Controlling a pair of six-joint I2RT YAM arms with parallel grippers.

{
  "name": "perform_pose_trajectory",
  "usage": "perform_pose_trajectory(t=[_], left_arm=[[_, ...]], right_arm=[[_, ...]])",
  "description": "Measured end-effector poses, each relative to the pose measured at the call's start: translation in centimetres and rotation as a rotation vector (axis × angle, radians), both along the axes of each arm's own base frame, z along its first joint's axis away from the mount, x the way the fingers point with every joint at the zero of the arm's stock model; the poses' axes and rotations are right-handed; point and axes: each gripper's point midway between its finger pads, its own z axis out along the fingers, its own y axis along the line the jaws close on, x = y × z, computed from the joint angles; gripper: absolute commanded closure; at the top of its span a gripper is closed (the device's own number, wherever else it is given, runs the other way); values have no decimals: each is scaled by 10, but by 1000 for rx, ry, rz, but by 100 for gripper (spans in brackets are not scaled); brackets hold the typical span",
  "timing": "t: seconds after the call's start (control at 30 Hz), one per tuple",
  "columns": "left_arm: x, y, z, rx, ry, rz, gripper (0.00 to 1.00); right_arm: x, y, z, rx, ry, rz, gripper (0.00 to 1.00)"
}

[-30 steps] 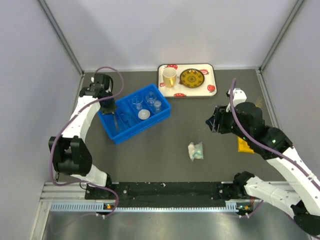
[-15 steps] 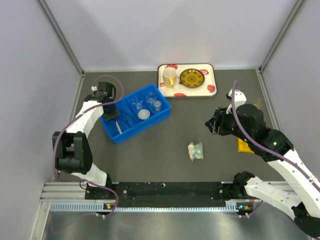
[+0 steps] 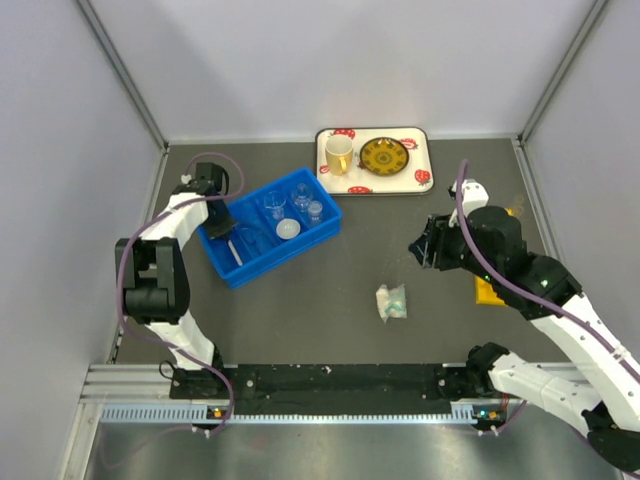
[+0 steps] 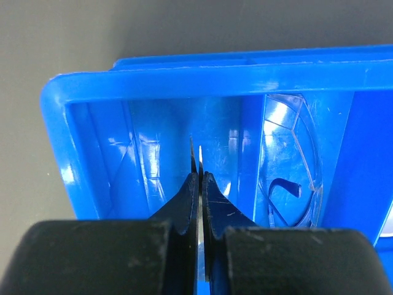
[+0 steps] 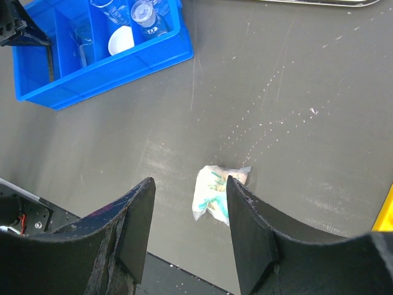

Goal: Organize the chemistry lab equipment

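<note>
left tool: clenched, now shifted to the left end of the blue bin, beakers and dome inside. right tool: released, empty, unmoved near the white-and-teal packet, loose on the worktop, likely next.

The blue bin and clear goggles look glossy plastic; the tabletop matt.

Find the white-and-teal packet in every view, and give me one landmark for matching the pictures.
Top external: the packet sits right of centre, below and right of the blue bin.
Left wrist: the packet is not in it; the blue bin fills the picture.
Right wrist: the packet is at low centre.
Shared landmark: the blue bin, at upper left in the right wrist view.
</note>
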Motion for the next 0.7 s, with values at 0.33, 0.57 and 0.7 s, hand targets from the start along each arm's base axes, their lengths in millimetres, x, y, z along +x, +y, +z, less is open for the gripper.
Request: perform_pose_trajectory(t=[0.33, 0.57, 0.7], left_arm=[[2, 1, 0, -8, -10, 1, 71], [-4, 1, 0, -5, -8, -5, 51], [-4, 1, 9, -7, -31, -4, 46]], right_arm=[[4, 4, -8, -13, 24, 6, 49], [4, 6, -26, -36, 67, 8, 49], [4, 6, -29, -40, 73, 8, 48]])
